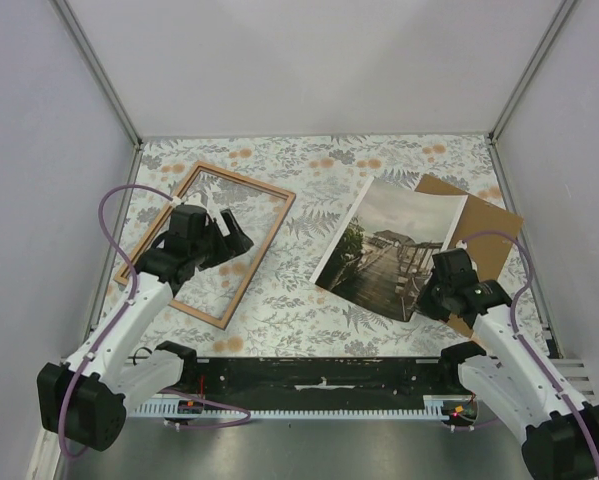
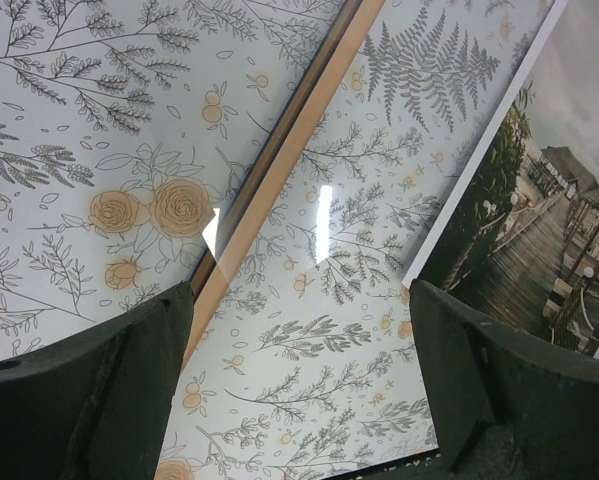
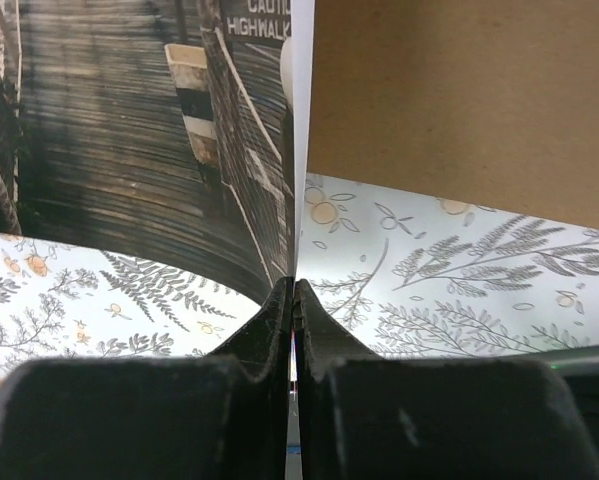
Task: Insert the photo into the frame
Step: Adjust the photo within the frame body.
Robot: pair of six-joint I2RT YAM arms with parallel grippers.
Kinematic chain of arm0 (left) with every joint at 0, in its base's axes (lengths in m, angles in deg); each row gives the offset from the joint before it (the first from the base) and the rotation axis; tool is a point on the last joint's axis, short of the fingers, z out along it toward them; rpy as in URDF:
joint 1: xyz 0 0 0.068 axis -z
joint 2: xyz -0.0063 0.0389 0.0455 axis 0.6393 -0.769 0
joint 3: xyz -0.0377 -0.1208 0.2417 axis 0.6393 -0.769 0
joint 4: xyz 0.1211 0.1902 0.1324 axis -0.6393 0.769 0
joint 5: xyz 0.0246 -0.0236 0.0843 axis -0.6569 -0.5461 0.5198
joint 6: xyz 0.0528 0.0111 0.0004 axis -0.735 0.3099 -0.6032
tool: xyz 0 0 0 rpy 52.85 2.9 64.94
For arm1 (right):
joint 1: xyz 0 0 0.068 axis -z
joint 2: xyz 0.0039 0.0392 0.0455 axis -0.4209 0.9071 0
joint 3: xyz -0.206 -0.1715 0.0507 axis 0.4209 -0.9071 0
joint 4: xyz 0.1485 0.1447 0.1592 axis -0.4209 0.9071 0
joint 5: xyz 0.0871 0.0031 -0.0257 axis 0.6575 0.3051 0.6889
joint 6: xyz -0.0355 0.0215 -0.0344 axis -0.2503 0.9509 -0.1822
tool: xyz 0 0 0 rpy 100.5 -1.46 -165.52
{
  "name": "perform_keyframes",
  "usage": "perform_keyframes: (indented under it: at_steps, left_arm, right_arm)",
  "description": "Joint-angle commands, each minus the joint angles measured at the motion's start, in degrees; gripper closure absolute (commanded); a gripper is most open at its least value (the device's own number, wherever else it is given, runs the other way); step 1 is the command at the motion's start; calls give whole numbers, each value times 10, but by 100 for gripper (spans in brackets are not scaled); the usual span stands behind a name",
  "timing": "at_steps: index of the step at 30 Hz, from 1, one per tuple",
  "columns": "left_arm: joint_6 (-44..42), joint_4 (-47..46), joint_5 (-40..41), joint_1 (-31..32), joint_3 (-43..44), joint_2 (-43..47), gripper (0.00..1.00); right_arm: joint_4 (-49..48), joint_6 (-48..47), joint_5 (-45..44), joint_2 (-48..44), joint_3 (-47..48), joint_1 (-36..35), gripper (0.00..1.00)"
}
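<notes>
Right gripper (image 3: 294,300) pinching sepia pier print (image 1: 389,245) near thin light-brown frame (image 1: 249,181).
Left gripper (image 1: 237,235) gapes over frame; brown board (image 1: 484,235) beneath print.

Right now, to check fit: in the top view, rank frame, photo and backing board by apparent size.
1. frame
2. photo, slightly smaller
3. backing board, rank unsure: the photo covers part of it

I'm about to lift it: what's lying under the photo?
The brown backing board sticks out from beneath the photo on its far right side. Under the edge lifted by the right end effector, floral tabletop shows. How far the board reaches underneath is covered.
</notes>
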Motion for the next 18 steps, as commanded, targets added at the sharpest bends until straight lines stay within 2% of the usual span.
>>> perform_keyframes:
  at_steps: [1,4,6,7,10,11,15,18]
  left_arm:
    - [29,-45,-11,-3,-10,-2,6]
    - [41,-53,2,-3,-13,-11,6]
    - [53,-60,17,-3,-15,-18,6]
    - [62,-64,27,-3,-17,-20,6]
    - [79,-81,59,-3,-23,-31,6]
    - [85,-90,69,-3,-24,-36,6]
    - [85,-121,99,-4,-18,-72,6]
    - [64,-139,105,-13,-8,-107,5]
  right_arm:
    - [42,-28,-10,-4,34,36,93]
    - [54,-29,-3,-3,41,45,90]
    - [68,-30,-7,-5,49,46,84]
    - [79,-29,-16,-7,57,47,74]
    - [119,-25,-30,-20,92,47,30]
    - [130,-26,-29,-23,106,47,24]
    - [130,-42,-5,-35,161,47,18]
    - [85,-58,43,-16,179,46,18]
